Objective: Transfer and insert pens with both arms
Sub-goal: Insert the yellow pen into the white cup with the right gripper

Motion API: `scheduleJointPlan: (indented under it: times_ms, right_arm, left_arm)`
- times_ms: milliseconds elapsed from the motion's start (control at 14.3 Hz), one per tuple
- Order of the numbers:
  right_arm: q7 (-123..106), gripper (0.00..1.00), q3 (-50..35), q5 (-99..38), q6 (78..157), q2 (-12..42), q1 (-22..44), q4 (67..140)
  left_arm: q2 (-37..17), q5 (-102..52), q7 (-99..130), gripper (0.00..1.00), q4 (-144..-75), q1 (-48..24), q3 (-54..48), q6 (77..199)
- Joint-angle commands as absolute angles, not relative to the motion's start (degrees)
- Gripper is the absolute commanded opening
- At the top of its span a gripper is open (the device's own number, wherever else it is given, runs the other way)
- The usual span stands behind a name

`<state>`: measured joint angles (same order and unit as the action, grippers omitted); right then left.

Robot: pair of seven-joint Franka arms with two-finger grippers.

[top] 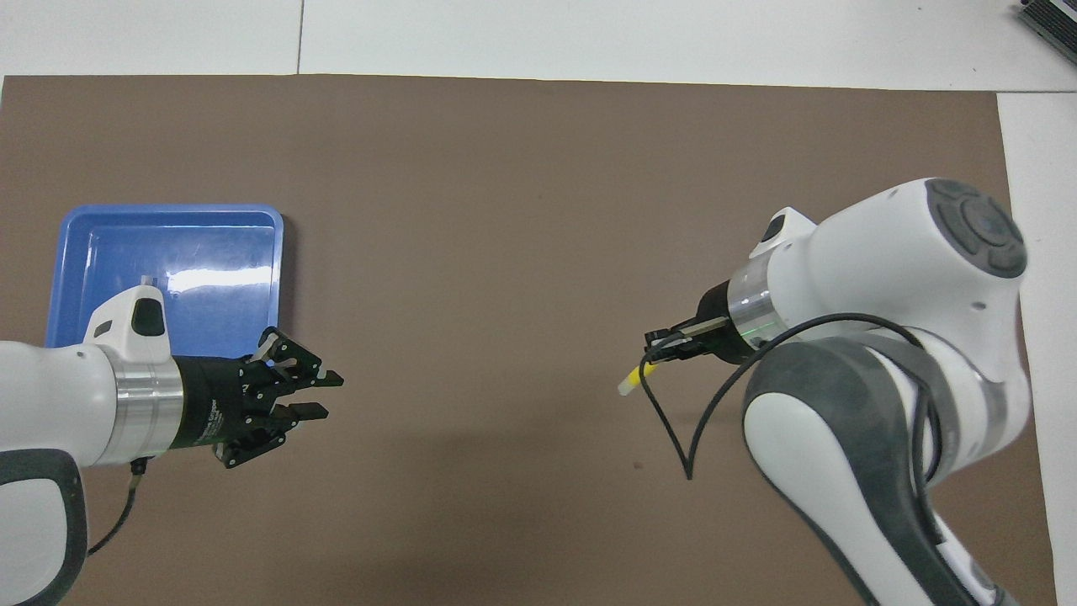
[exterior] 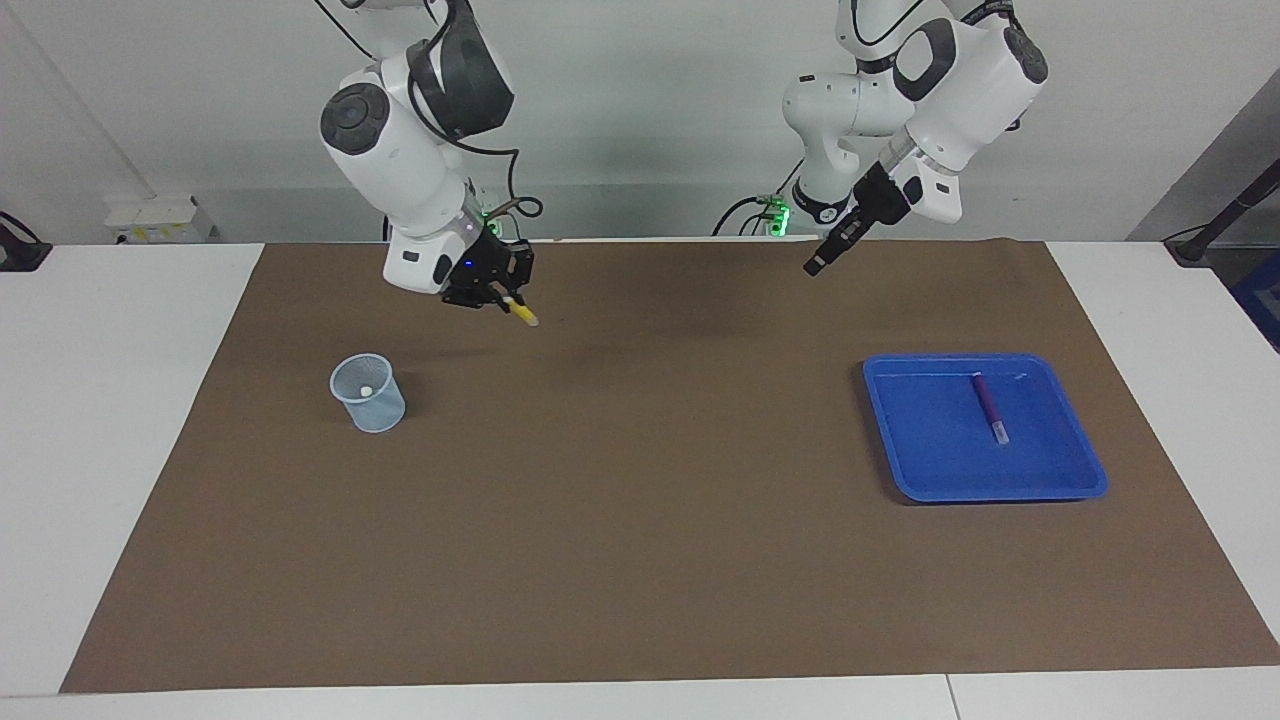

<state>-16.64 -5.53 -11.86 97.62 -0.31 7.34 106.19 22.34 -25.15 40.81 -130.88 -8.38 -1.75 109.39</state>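
Observation:
My right gripper (exterior: 503,297) is shut on the yellow pen (exterior: 524,316), which slants down out of its fingers over the mat, between the cup and the table's middle. From overhead the yellow pen (top: 631,384) sticks out of the right gripper (top: 663,351) with its whitish end leading. The clear cup (exterior: 368,393) stands toward the right arm's end, with a whitish pen end (exterior: 367,389) showing inside it. The purple pen (exterior: 988,407) lies in the blue tray (exterior: 930,450). Up in the air, my left gripper (exterior: 813,267) (top: 324,396) is open and holds nothing.
A brown mat (exterior: 640,520) covers most of the white table. From overhead the right arm hides the cup and the left arm covers part of the blue tray (top: 278,252). A black cable (top: 673,438) loops down from the right wrist.

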Motion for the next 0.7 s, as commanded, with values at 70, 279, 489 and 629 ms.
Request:
scheduleJointPlan:
  times_ms: [70, 279, 489, 629]
  right_arm:
    - [-36.15, 0.00, -6.42, 3.38, 94.83, -0.44, 5.54, 103.54]
    - [-45.60, 0.00, -6.42, 12.81, 99.04, -0.61, 5.54, 105.02]
    - [-50.17, 0.00, -6.42, 14.06, 105.89, -1.49, 1.60, 109.15]
    - [-50.45, 0.00, -6.50, 13.28, 107.31, -1.93, 0.36, 111.17]
  left_arm:
    - [24.52, -21.02, 20.09, 0.41, -131.57, -0.11, -2.02, 104.25]
    - [24.52, -15.66, 7.33, 0.43, -131.14, 3.51, -1.76, 102.57]
    - [24.00, -11.17, 0.37, 0.43, -130.43, 5.71, -1.67, 103.53]
    - [23.47, -9.50, -3.93, 0.45, -130.26, 8.33, -1.67, 104.76]
